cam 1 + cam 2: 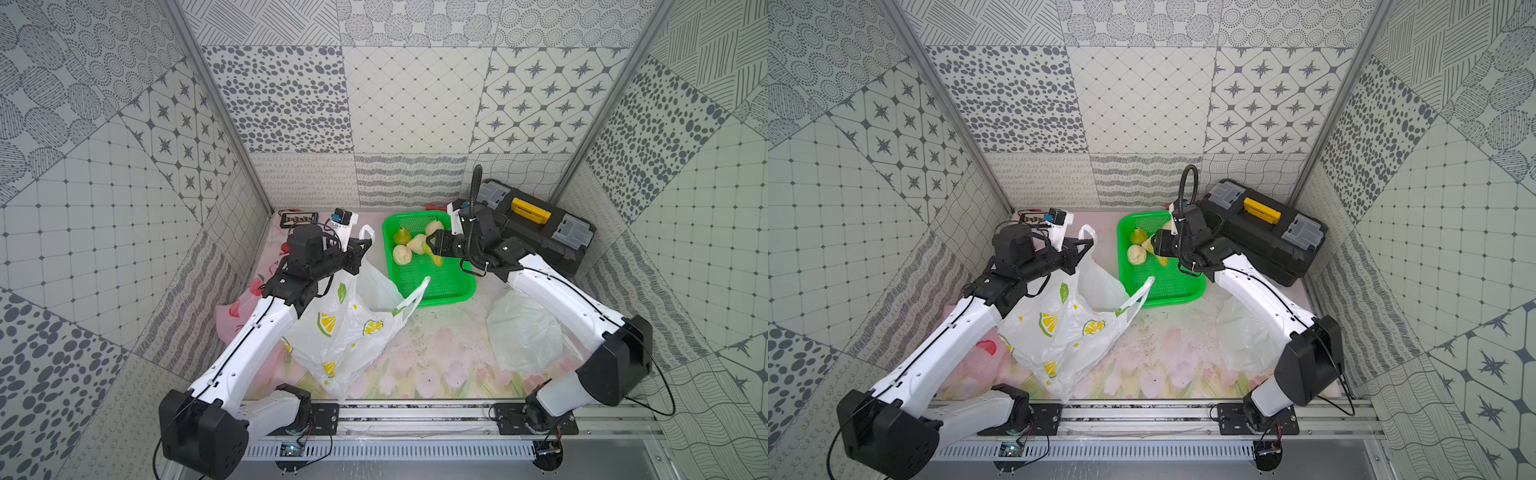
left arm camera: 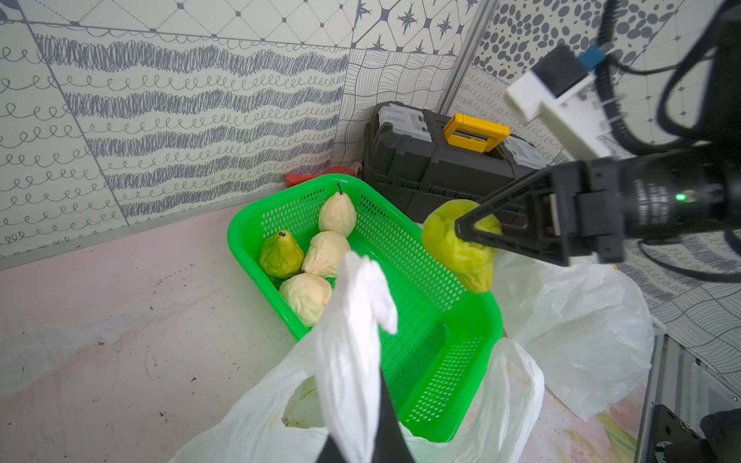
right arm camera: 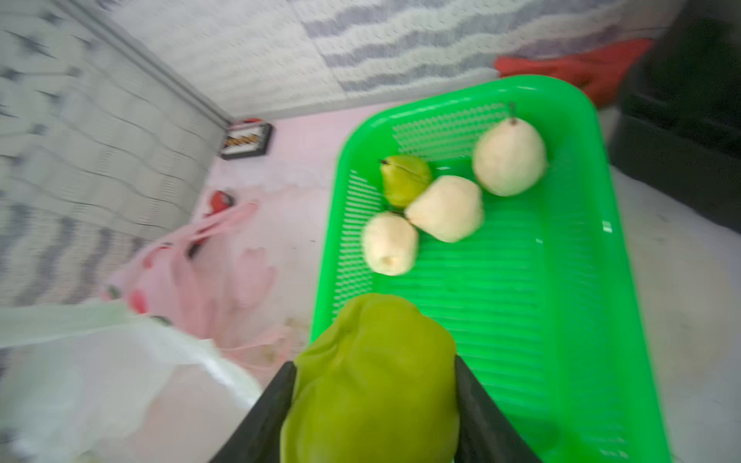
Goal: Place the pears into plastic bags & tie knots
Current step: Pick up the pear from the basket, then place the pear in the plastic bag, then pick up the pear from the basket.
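right arm: the elbow is high over the table's right edge and the forearm runs toward the far edge. The wrist is bent left, so the tool points sideways across the green basket [image 1: 440, 284].
right gripper [image 1: 430, 245]: the jaws are partly closed, clamped on both flanks of a wrinkled yellow-green pear [image 3: 373, 381]. It is raised over the basket's right side, apart from the other fruit.
pears in the basket [image 3: 445, 208]: there are four, one green and three cream, bunched in its far left part.
green basket: it sits at the table's far edge, right of the middle, just beside the black toolbox [image 1: 536, 232] in the far right corner.
left arm: the elbow is low at the near left corner, the forearm reaches toward the far edge, and the wrist is turned right.
left gripper [image 1: 365, 246]: it is fully closed, pinching one handle [image 2: 353, 340] of the lemon-print bag [image 1: 345, 332] and holding it up.
lemon-print bag: it is mid-table, just left of the basket, with its mouth gaping. Its free handle [image 1: 419, 291] lies against the basket's near rim.
other bags: the pink strawberry-print bag [image 1: 245, 303] lies by the left edge under the left arm. A plain pale bag [image 1: 523, 332] lies near the right edge.
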Robot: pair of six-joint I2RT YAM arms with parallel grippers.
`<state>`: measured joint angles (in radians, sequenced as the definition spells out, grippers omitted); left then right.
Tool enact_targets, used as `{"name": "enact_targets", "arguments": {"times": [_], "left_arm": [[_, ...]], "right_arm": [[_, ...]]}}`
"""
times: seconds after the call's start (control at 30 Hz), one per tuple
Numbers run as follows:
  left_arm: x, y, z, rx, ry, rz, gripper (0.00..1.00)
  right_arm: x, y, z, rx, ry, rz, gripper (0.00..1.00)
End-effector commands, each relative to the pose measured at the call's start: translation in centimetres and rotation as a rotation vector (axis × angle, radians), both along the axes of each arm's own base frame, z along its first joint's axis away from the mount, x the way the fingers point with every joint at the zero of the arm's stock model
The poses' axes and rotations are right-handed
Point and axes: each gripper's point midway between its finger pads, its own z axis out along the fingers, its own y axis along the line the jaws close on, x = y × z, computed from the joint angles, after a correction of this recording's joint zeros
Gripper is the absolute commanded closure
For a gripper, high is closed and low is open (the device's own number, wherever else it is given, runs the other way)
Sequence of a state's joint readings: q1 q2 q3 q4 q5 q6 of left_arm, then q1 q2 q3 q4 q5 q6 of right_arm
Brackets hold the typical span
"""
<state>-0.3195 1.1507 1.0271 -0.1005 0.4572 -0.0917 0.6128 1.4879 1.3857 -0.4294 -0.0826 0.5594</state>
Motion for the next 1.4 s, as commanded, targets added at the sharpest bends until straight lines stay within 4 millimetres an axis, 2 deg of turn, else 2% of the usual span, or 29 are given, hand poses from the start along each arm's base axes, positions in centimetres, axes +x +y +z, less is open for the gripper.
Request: {"name": "enact_targets", "arguments": {"times": [0.0,0.07,0.1,0.17,0.27,0.33,0.43,0.53,0.6,0.67,0.8,0.93,1.0,1.07,1.17,1.27,1.37], "left_arm": [[0.3,-0.3,1.2,-0.023,-0.012,0.004,1.00],[0.3,-0.4,1.4,-0.029,-0.011,0.004,1.00],[0.2,-0.4,1.5,-0.030,-0.010,0.003,1.00],[0.2,-0.4,1.5,-0.030,-0.005,0.001,1.00],[0.1,-0.6,1.7,-0.040,-0.008,-0.007,1.00],[0.1,-0.7,1.6,-0.047,-0.007,-0.008,1.00],[0.1,-0.8,1.5,-0.048,-0.002,-0.011,1.00],[0.1,-0.7,1.3,-0.040,-0.001,-0.008,1.00],[0.1,-0.7,1.1,-0.033,0.000,-0.004,1.00],[0.2,-0.6,1.0,-0.029,-0.001,0.001,1.00],[0.5,-0.2,0.5,-0.017,0.010,0.025,1.00],[1.0,0.6,-0.5,0.021,0.044,0.087,1.00],[1.3,1.3,-1.0,0.040,0.058,0.126,1.00],[1.4,1.6,-1.3,0.044,0.067,0.151,1.00],[1.4,1.3,-1.2,0.010,0.075,0.144,1.00],[1.3,0.9,-0.9,-0.017,0.083,0.129,1.00],[1.1,0.5,-1.1,-0.020,0.095,0.115,1.00]], "right_arm": [[-2.8,6.0,1.7,0.252,0.037,0.127,0.64],[-4.5,9.1,1.4,0.310,0.048,0.198,0.64],[-5.1,10.5,0.5,0.307,0.070,0.223,0.64],[-6.1,13.1,-1.7,0.291,0.117,0.267,0.63],[-6.4,15.7,-5.8,0.269,0.203,0.281,0.63],[-6.3,16.7,-8.0,0.218,0.223,0.279,0.63],[-6.1,17.5,-10.3,0.133,0.226,0.281,0.57],[-6.2,17.5,-11.5,0.079,0.253,0.292,0.40],[-6.5,17.3,-11.3,0.062,0.257,0.313,0.30],[-6.7,16.6,-10.2,0.052,0.245,0.328,0.24],[-6.2,13.9,-7.2,0.068,0.227,0.319,0.20],[-3.5,8.7,-3.7,0.086,0.160,0.215,0.22],[-1.0,5.4,-3.4,0.075,0.132,0.115,0.23],[1.8,2.2,-4.9,0.039,0.149,0.006,0.25],[5.6,-1.4,-8.7,-0.063,0.206,-0.158,0.24],[8.9,-2.9,-10.9,-0.109,0.225,-0.275,0.20],[11.7,-2.6,-12.6,-0.106,0.233,-0.332,0.18]]}}
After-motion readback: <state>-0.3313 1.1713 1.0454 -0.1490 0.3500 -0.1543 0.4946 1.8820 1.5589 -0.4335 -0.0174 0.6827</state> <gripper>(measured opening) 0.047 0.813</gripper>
